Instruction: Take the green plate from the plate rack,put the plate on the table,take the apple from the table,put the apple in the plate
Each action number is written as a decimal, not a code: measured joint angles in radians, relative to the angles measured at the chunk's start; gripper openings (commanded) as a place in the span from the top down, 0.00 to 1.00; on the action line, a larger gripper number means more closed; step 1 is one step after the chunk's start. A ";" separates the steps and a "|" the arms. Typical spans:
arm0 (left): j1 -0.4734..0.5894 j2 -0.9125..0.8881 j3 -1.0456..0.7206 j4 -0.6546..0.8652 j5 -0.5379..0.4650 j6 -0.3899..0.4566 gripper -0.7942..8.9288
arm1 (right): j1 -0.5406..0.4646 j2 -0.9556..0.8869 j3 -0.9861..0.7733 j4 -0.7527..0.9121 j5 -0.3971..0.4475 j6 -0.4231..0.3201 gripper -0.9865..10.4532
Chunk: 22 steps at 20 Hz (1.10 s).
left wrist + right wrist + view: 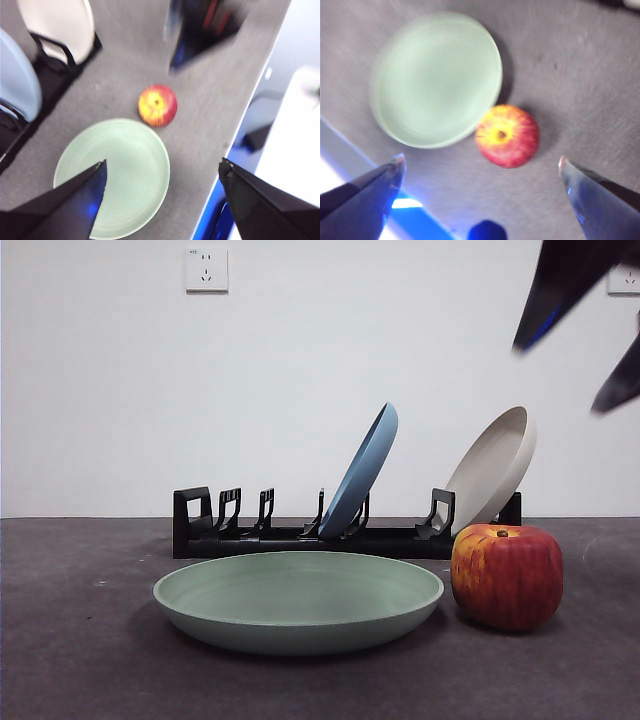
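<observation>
The green plate (298, 600) lies flat and empty on the table (80, 660), in front of the plate rack (290, 536). The apple (507, 575) stands upright on the table, close beside the plate's right rim. My right gripper (481, 162) is open and empty, high above the apple (507, 135) and the plate (437, 77); its two dark jaws show at the top right of the front view (560, 375). My left gripper (161, 172) is open and empty, high above the plate (117, 175), with the apple (157, 105) beyond it.
A blue plate (360, 472) and a beige plate (492, 468) lean in the rack's slots. The left wrist view shows the table's edge (240, 125) near the apple and the right arm (200, 30) blurred above it.
</observation>
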 measured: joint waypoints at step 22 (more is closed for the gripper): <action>0.011 -0.159 0.001 -0.089 -0.001 -0.091 0.53 | 0.167 0.453 0.000 0.202 0.232 -0.019 0.47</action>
